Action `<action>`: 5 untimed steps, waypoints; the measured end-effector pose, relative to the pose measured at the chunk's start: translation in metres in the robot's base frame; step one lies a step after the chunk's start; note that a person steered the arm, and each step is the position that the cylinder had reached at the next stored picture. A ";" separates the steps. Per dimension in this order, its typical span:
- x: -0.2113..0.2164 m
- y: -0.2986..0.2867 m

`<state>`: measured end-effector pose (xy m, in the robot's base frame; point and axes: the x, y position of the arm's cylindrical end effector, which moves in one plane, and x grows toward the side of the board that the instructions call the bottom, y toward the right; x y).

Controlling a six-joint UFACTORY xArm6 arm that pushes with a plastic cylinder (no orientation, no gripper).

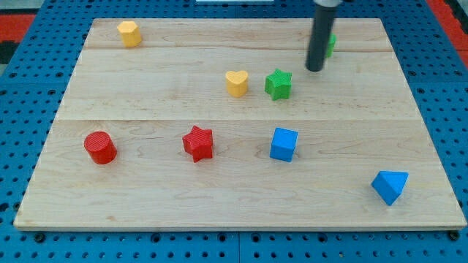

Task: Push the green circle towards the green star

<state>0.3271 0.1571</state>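
The green star (278,84) sits on the wooden board right of the middle, toward the view's top. The green circle (331,44) is mostly hidden behind my dark rod; only a sliver shows at the rod's right edge near the view's top. My tip (314,69) rests on the board just below and left of the green circle, and up and to the right of the green star, with a gap to the star.
A yellow heart (236,83) lies just left of the green star. A yellow block (129,33) is at the top left. A red cylinder (99,147), a red star (198,143) and a blue cube (284,144) line the lower half. A blue block (389,187) is at the bottom right.
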 end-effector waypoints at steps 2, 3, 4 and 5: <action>-0.014 0.038; -0.023 0.039; -0.059 0.047; -0.082 0.042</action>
<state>0.2455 0.1992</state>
